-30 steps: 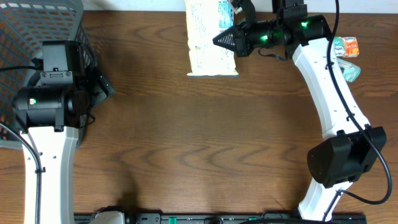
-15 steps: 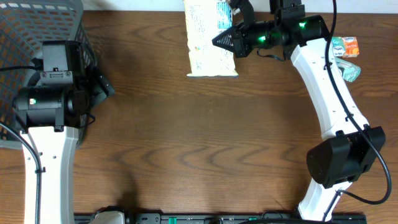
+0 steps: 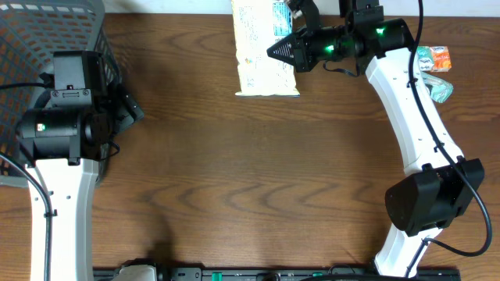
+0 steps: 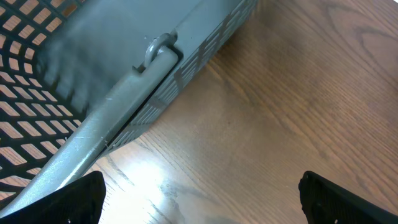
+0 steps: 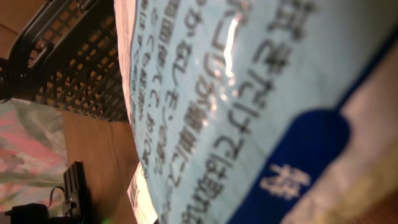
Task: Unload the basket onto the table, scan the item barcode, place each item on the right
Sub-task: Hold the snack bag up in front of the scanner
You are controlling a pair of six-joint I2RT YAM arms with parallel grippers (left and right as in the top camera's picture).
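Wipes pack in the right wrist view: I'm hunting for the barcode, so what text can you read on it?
Wipes pack, pale blue face: dark Japanese print, too blurred and tilted to quote.
Dark blue patch: one white character, unreadable.
No number or barcode is legible.

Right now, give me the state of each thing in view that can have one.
Left claw: open, holding nothing.
Right claw: shut on the wipes pack's right edge.
Wipes pack: gripped, its top end cut off by the frame.
Grey basket: upright on the table.
Small packets: lying loose at the far right, untouched.
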